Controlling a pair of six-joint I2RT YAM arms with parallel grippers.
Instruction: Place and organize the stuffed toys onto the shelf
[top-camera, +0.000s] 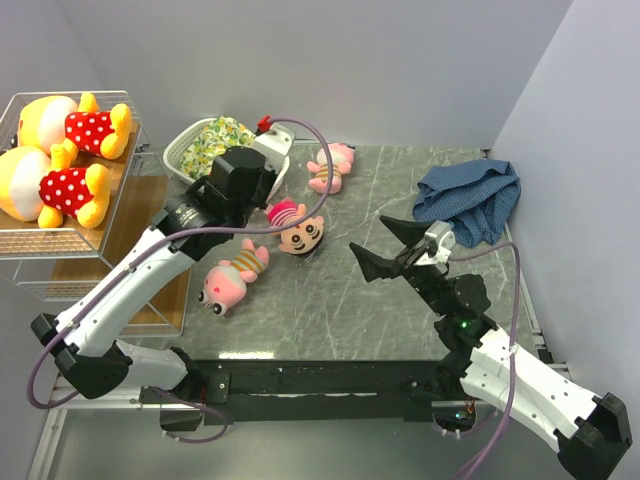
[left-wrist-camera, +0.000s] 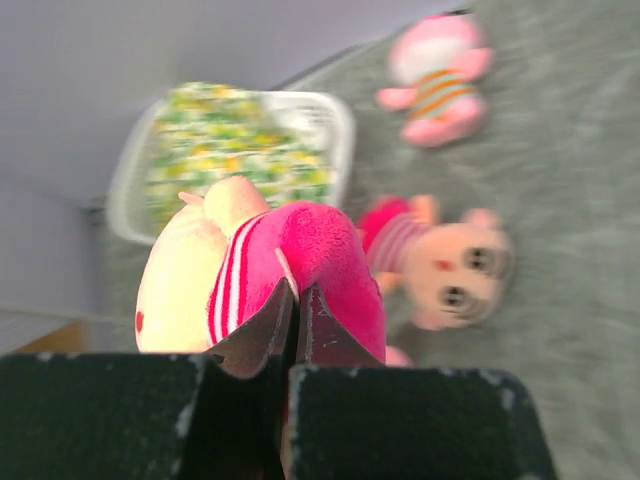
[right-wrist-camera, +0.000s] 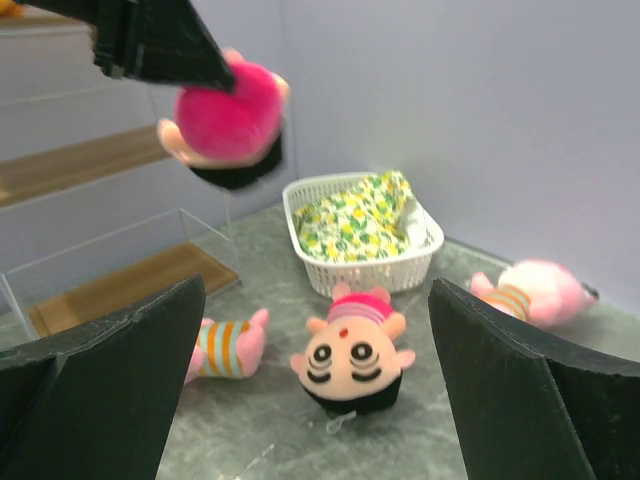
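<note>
The fingers of our left gripper (left-wrist-camera: 295, 300) were pinched tight on the hot-pink fabric of a striped pink toy (left-wrist-camera: 285, 255), which hung in the air near the basket (left-wrist-camera: 330, 115). Our right gripper (top-camera: 367, 245) gaped wide and held nothing above the right of the table (top-camera: 330, 300). We judged the carry should swing left, clear the wire frame of the shelf (top-camera: 150, 200), and lower the toy onto bare board, apart from the two bears (top-camera: 60, 125).

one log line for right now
left pincer shut on hot-pink striped plush toy, aloft | right pincer open | white wire shelf: two yellow plush bears
</note>
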